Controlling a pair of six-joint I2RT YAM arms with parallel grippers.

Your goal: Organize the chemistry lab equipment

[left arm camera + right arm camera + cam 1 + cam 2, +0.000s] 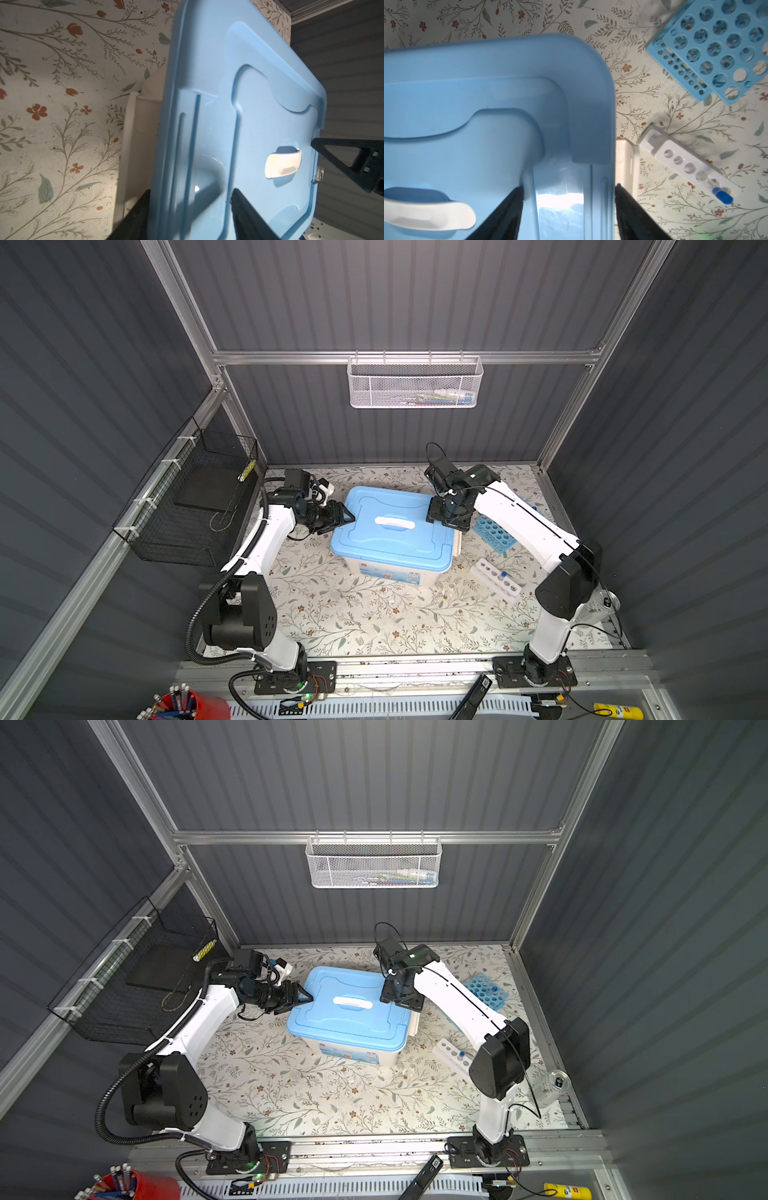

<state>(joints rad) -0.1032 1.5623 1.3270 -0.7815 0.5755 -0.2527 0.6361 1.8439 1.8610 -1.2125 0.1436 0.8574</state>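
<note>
Bin report: the big white plastic bin sits mid-table with its light-blue lid on.

- The left gripper comes in slanting down at the lid's left short edge. Its jaws are spread wide with the rim between them, and I can't tell if it's actually squeezing.
- The right gripper points down at the lid's far right corner. Its jaws are wide too, one finger on the lid top and the other just outside the edge. Can't tell about the grip there either.

Right of the bin, the blue many-holed plastic rack sits partly under the right forearm. The small white one-row rack lies angled near the bin's front right corner, apart from it, with a blue-capped clear tube in one hole.

Roomiest stretch is the flowered table cover between the bin front and the arm bases. On the right only a narrow strip runs between bin and racks.
</note>
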